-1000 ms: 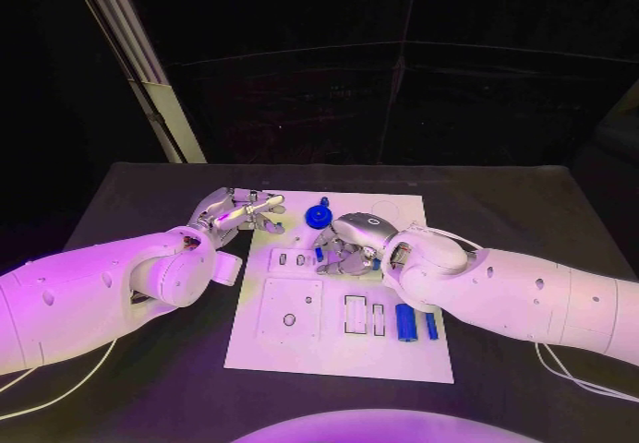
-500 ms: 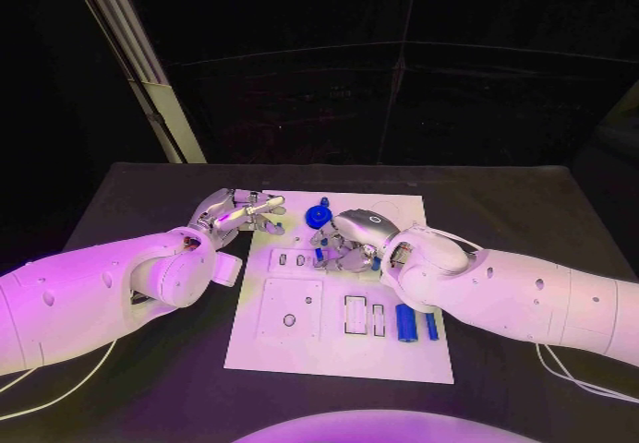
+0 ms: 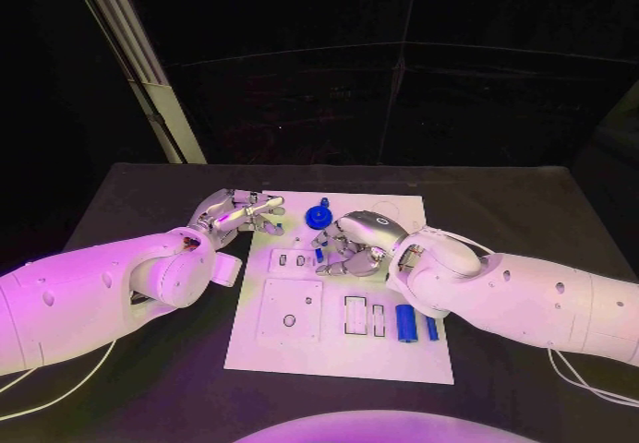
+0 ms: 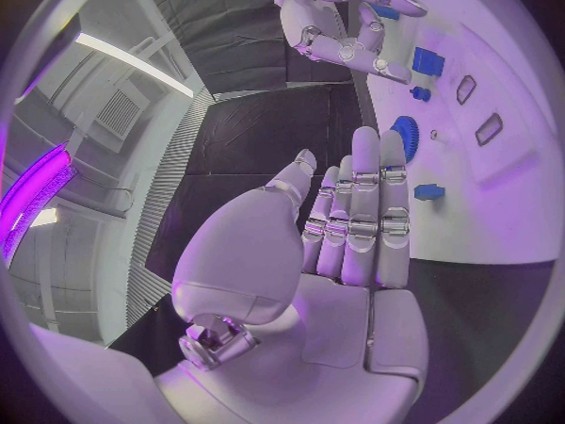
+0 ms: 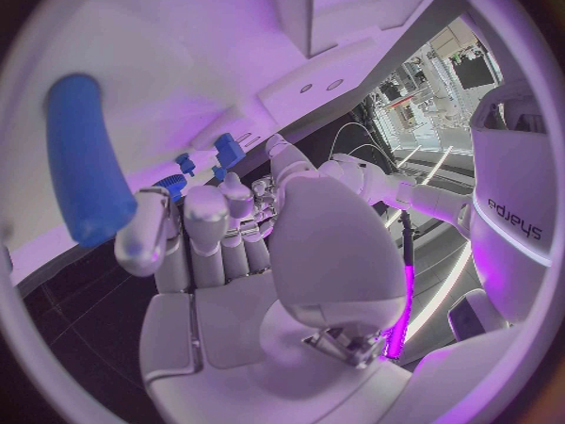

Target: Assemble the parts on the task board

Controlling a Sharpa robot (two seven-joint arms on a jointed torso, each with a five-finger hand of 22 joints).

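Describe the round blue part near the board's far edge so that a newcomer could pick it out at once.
Start at the white task board in the middle of the black table and go to its far edge. Between the two hands lies the blue gear. It alone is a round toothed disc; the other blue parts are blocks or cylinders.

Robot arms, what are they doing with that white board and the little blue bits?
The robot is putting small blue parts into a white task board on the black table. Its right hand is down over the middle of the board, working around a small blue part; whether it grips it is unclear. Its left hand waits at the board's far left corner, fingers straight, holding nothing. A blue gear sits near the far edge, and two blue cylinders lie nearer the robot.
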